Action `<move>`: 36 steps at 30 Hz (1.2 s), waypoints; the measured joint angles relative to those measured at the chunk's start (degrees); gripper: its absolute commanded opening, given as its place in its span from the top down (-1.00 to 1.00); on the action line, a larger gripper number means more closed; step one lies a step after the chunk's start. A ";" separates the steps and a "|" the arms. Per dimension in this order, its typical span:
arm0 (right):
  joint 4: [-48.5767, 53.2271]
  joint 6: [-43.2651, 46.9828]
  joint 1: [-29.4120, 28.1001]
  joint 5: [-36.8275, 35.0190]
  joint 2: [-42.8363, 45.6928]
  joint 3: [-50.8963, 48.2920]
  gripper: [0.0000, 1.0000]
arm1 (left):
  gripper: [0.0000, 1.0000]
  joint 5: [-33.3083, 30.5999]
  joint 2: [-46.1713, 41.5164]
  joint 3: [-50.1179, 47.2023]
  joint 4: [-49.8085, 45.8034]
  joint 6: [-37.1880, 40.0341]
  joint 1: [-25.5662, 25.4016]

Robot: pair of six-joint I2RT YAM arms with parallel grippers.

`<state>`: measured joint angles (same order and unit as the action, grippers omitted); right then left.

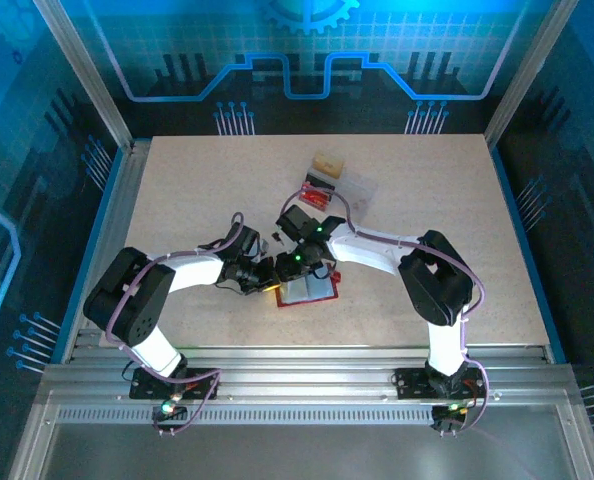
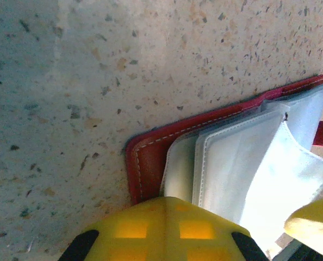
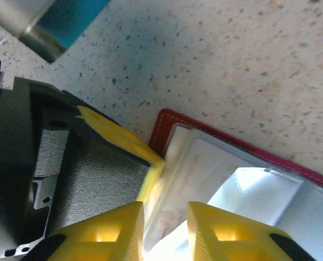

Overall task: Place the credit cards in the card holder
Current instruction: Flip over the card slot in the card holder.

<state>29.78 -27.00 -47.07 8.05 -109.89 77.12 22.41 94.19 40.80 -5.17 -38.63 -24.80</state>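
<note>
The holder point(image 1: 309, 291) is laid open and flat on the table point(image 1: 197, 190), with the red cover underneath and its clear sleeves point(image 2: 243, 157) fanned upward. A pale card point(image 3: 191, 176) with faint print is seen at one corner of the holder, lying in or against a sleeve. Whether it is fully seated cannot be told.

The right gripper point(image 3: 167, 228) is held directly over the holder. Its fingers point(image 3: 118, 225) are set narrowly apart, with pale plastic seen in the gap, and nothing is judged to be clamped.

The left gripper point(image 2: 167, 223) is closed at the holder's edge and touches it. Whether cover or sleeve is pinched there cannot be told, but the holder is judged to be steadied by it.

Beyond the holder and well apart from it, a clear box point(image 1: 349, 188) is seen with a tan block point(image 1: 327, 162) just beside it.

The task is judged to be partly done, with one card brought to a sleeve. How many cards are already loaded cannot be counted. What is left is judged to be pressing this card home and loading any others.
</note>
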 measured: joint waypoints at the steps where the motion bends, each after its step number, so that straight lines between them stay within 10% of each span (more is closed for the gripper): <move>1: -0.98 -0.46 0.15 1.01 0.00 -0.90 0.33 | 1.00 0.00 0.00 0.00 0.00 0.00 0.00; 19: -12.31 -5.57 4.66 14.99 3.34 -9.81 -0.20 | 0.89 0.87 -0.07 -0.17 0.39 -0.02 0.31; 36: -7.08 -2.43 5.92 3.48 22.08 -13.73 -0.24 | 0.80 1.01 -0.04 -0.46 0.98 -0.04 0.33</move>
<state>22.70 -29.43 -41.15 11.53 -87.81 63.40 23.42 94.15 40.34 -4.19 -38.68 -24.47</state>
